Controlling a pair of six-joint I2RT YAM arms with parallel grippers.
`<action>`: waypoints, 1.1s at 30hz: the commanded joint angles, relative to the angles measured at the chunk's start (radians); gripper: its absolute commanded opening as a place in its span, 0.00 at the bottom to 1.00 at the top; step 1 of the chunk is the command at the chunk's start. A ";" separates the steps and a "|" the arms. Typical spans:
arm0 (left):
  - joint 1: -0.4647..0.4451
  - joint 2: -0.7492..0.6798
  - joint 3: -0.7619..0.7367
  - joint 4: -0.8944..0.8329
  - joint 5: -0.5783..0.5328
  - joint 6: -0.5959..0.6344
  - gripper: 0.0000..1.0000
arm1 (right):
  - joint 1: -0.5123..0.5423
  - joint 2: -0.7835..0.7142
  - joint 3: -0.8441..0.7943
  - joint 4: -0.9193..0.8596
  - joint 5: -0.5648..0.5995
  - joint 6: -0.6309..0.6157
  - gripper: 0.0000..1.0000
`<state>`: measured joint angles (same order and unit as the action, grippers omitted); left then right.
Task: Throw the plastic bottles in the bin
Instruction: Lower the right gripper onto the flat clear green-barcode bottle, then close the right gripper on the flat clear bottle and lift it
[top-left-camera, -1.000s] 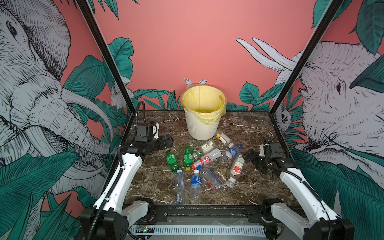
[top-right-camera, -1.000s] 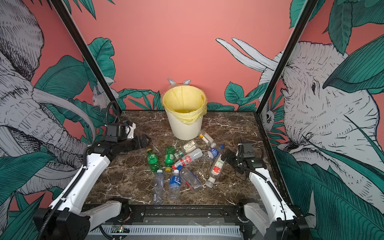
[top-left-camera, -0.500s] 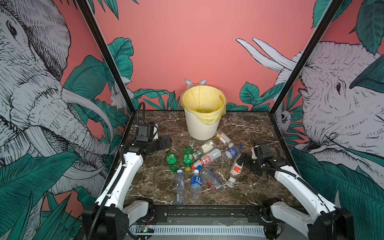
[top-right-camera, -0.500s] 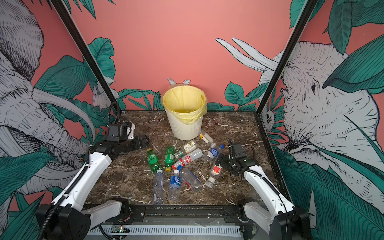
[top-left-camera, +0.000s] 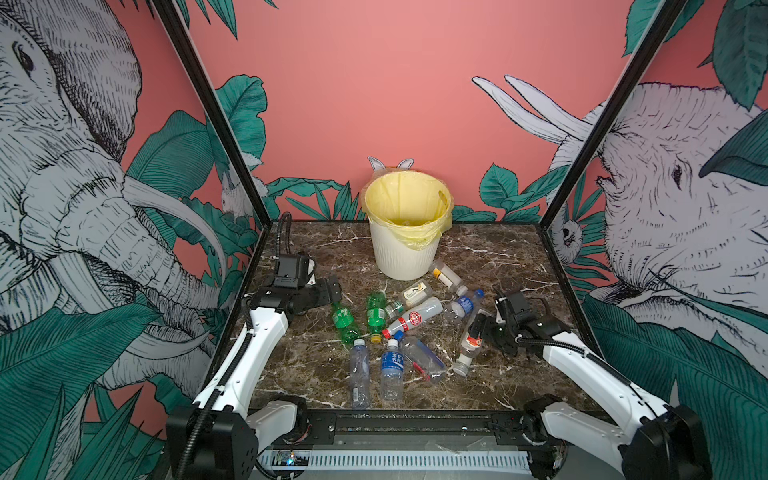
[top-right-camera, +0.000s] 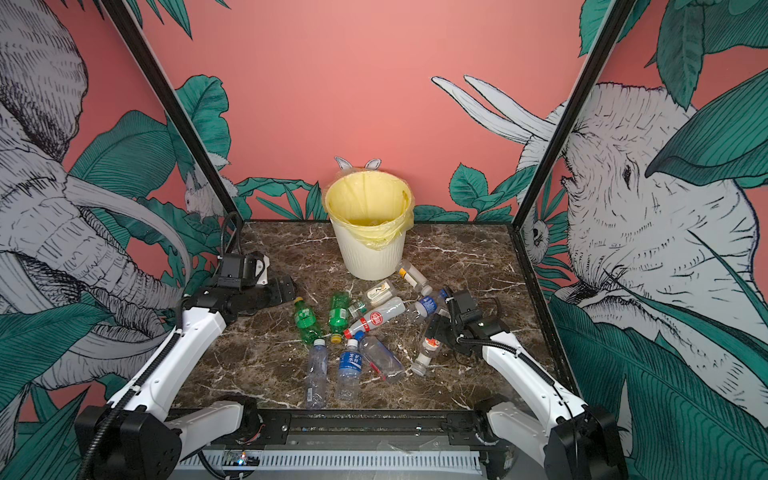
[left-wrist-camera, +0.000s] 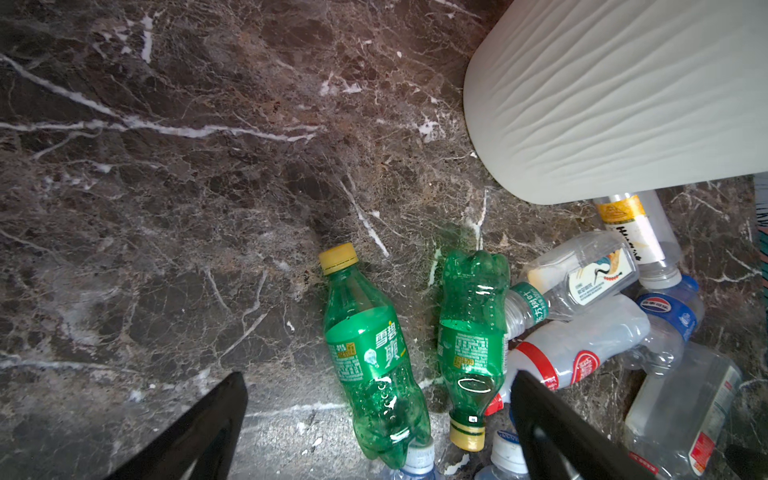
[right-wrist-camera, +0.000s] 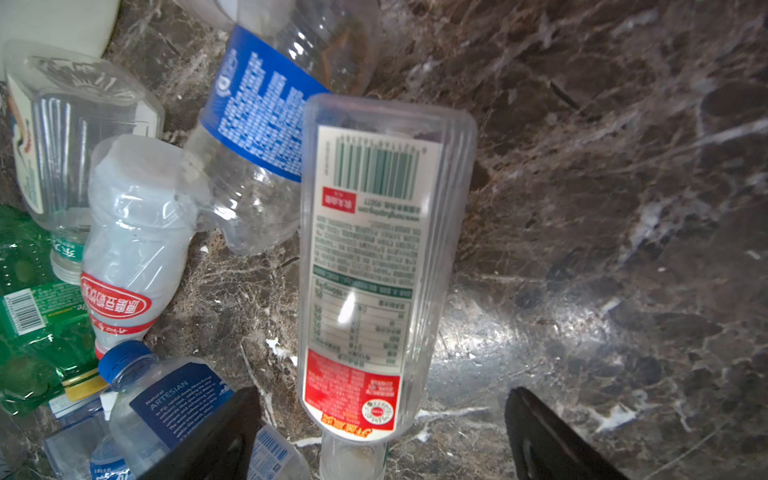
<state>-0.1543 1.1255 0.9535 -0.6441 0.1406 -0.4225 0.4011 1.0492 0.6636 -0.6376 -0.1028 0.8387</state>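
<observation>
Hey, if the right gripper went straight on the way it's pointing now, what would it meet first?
Most likely the clear bottle with the red-and-white label: in the right wrist view it lies between the open jaws of the right gripper. How near is unclear.

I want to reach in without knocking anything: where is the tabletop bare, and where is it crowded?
Bare marble: from the bin to the right edge; left of the bin, behind the left arm; the front strip between the left arm and the plastic bottles. Crowded: mid-table before the bin, where the bottles lie touching.
</observation>
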 joint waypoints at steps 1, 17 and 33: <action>0.006 -0.047 -0.040 0.034 -0.008 -0.020 0.99 | 0.020 0.009 -0.010 0.003 0.051 0.049 0.90; 0.006 -0.055 -0.085 0.062 0.001 -0.058 0.99 | 0.073 0.073 -0.015 0.113 0.069 0.141 0.84; 0.006 -0.045 -0.093 0.064 0.019 -0.060 0.99 | 0.091 0.170 -0.003 0.145 0.097 0.151 0.79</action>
<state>-0.1543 1.0950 0.8738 -0.5907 0.1505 -0.4725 0.4858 1.2045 0.6331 -0.5049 -0.0338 0.9699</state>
